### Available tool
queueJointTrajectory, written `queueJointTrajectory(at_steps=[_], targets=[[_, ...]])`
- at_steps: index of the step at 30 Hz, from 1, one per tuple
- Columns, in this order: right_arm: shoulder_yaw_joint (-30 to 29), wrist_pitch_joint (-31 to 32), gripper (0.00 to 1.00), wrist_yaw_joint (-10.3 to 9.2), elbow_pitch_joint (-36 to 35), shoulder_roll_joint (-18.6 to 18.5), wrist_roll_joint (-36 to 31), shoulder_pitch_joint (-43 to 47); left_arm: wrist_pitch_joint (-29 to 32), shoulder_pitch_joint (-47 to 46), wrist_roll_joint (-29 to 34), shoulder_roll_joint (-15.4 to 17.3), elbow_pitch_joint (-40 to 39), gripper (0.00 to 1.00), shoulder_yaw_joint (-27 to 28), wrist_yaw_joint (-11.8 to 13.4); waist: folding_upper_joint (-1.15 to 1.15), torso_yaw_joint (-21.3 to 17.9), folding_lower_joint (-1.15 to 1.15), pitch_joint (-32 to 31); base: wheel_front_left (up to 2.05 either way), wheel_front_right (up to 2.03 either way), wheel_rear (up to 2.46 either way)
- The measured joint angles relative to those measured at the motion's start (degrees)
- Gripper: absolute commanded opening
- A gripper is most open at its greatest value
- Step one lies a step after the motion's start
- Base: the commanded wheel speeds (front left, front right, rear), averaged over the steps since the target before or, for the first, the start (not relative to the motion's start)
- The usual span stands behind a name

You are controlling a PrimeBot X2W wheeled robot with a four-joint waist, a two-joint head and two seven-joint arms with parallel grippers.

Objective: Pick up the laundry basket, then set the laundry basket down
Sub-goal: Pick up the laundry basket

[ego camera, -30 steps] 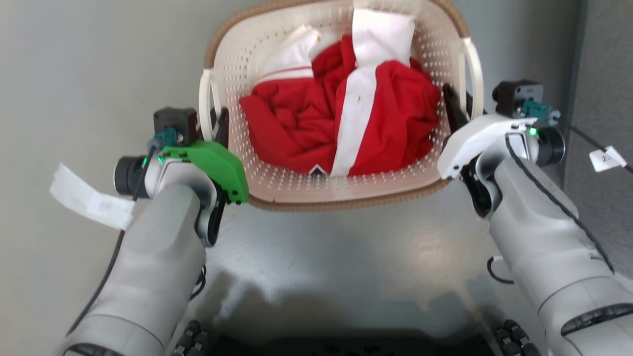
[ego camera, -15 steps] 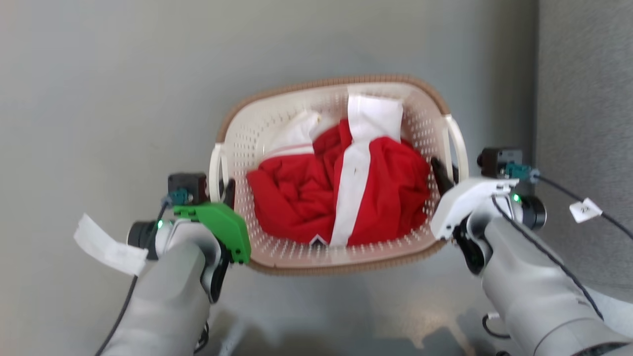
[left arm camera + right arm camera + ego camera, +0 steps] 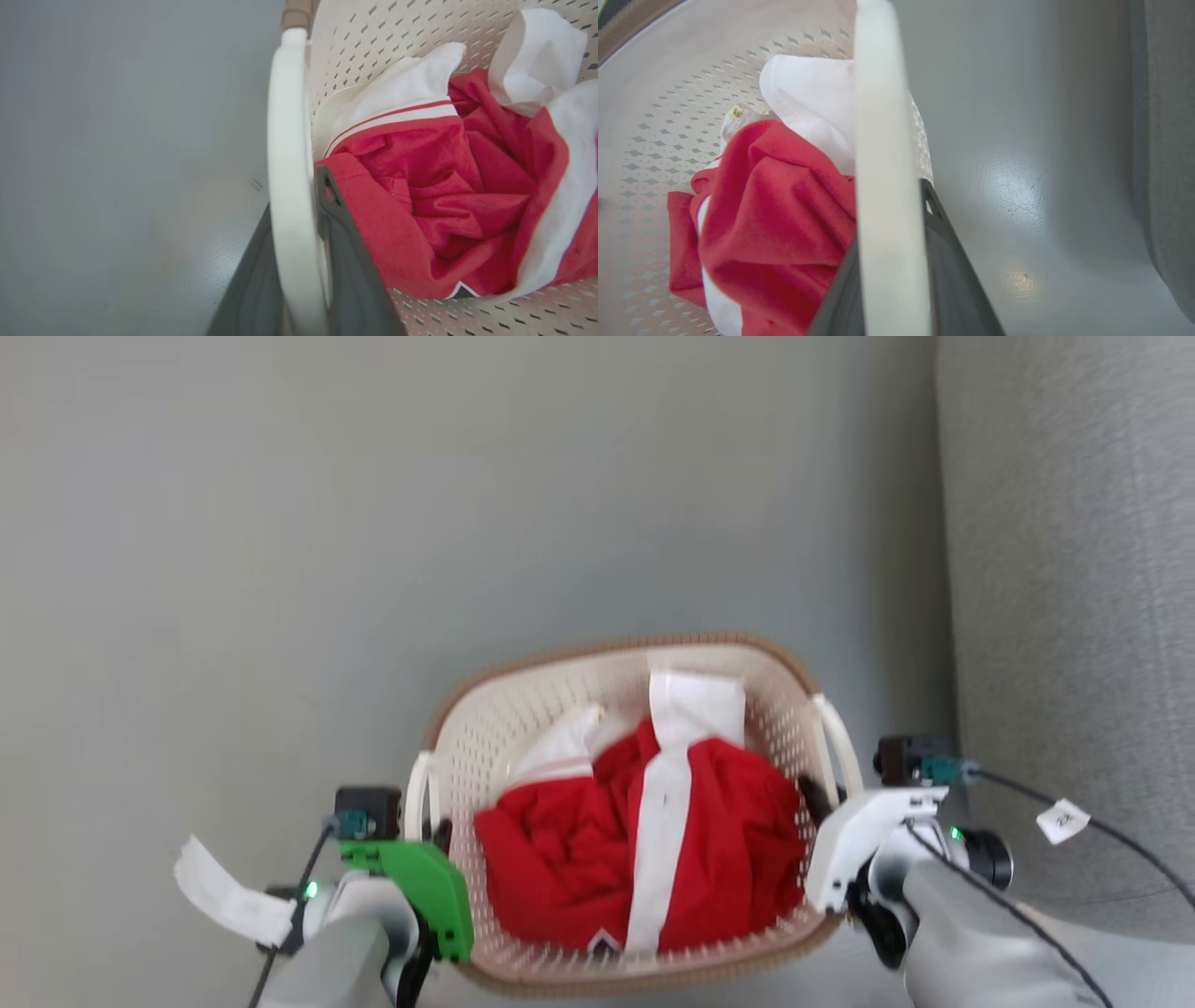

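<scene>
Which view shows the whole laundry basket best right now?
Head view: the laundry basket shows almost whole, rim included. Wrist views give close-ups of the left handle and right handle, each between end effector fingers.

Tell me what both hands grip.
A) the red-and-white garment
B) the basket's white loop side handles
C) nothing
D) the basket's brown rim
B: the left hand and right hand each clamp a white loop handle of the laundry basket between dark fingers.

Left gripper [image 3: 295, 205] clamps the white loop handle [image 3: 286, 116] of the laundry basket [image 3: 364, 42], which contains crumpled red-and-white clothing [image 3: 434, 186].
</scene>
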Motion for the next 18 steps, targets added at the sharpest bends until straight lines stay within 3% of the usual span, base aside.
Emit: queueJointTrajectory(at_steps=[18], targets=[[6.1,4.6,0.0,0.15,-0.5,0.1,6.8,9.8,3.1,9.1,-2.3,-0.2,2.5,0.0,-1.5,-1.6,0.0,-1.7,0.0,-13.2,0.0,0.0,0.0]])
